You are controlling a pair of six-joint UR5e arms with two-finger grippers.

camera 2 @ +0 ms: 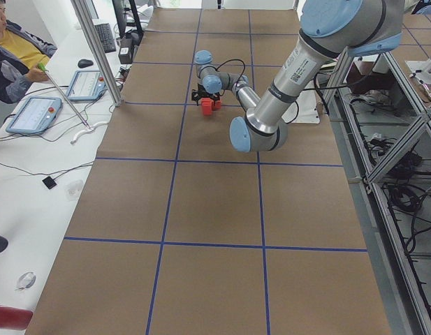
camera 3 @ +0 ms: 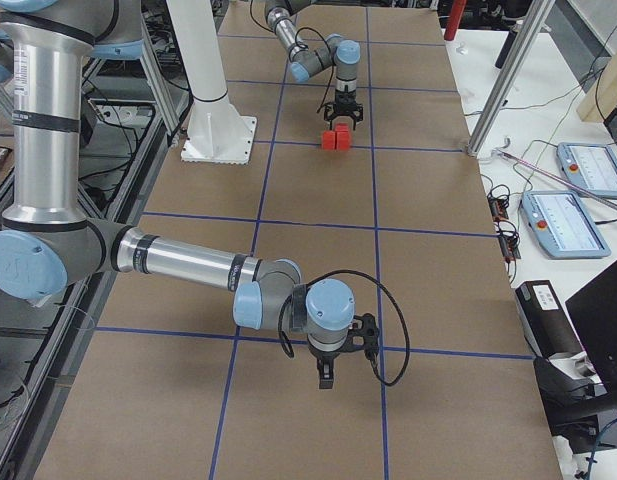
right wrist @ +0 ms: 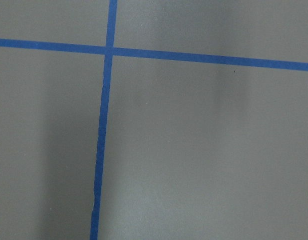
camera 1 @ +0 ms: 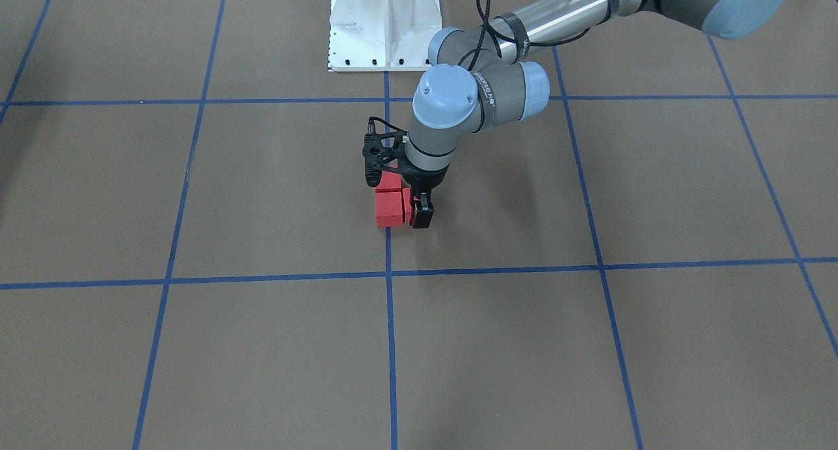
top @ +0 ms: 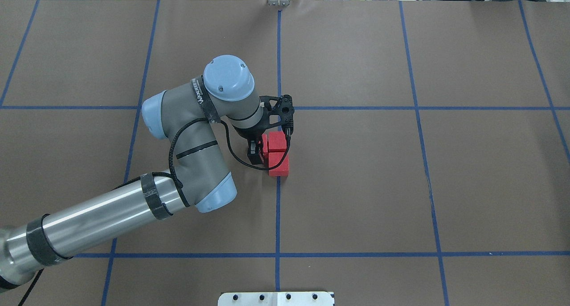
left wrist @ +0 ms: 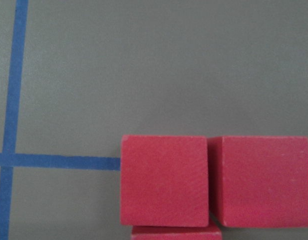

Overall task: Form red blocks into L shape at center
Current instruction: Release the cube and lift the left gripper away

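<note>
- Left gripper [top: 258, 153] hangs low beside the red blocks [top: 278, 164]; I cannot tell if its jaws are clenched.
- A crooked retreat could drag one block, breaking my L.

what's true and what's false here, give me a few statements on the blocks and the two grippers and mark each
1. The left gripper is down at the blocks. True.
2. The blocks lie scattered in separate grid squares. False: they sit bunched together in one cluster.
3. The right gripper hangs right beside the blocks. False: it is far from them, over bare table.
4. The cluster sits on a blue tape line. True.
5. Three blocks show in the left wrist view. True: two lie side by side, and the third block shows only as a sliver at the bottom edge.
</note>
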